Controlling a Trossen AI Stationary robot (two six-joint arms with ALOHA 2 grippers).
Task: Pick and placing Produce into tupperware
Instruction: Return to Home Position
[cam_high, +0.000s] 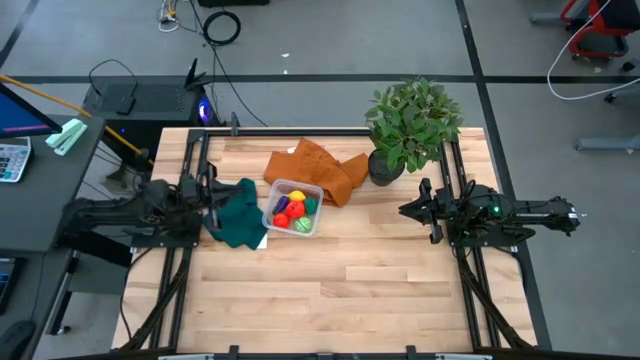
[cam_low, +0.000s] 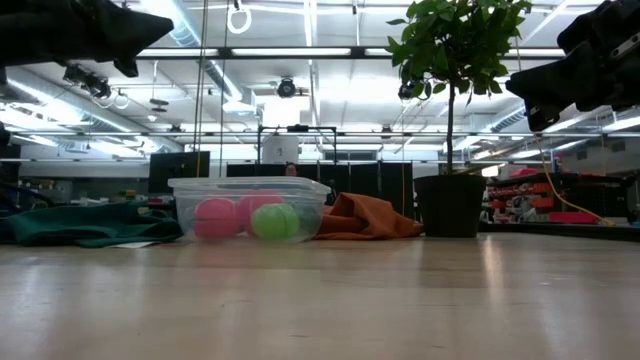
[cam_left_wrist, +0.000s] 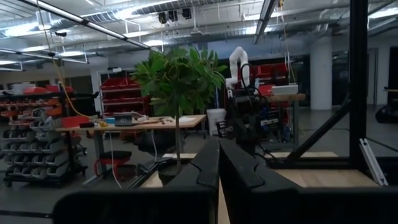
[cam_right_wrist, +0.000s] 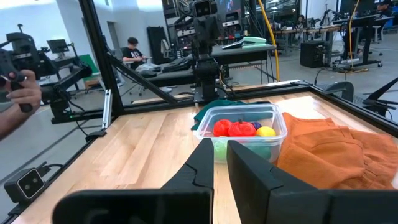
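My left gripper hangs over the left side of the table, fingers pressed together, holding nothing. Next is the dark green cloth. Just beside it is the clear tupperware, with the toy produce inside. The orange cloth lies behind. My right gripper waits far right, with a thin gap between its fingers.
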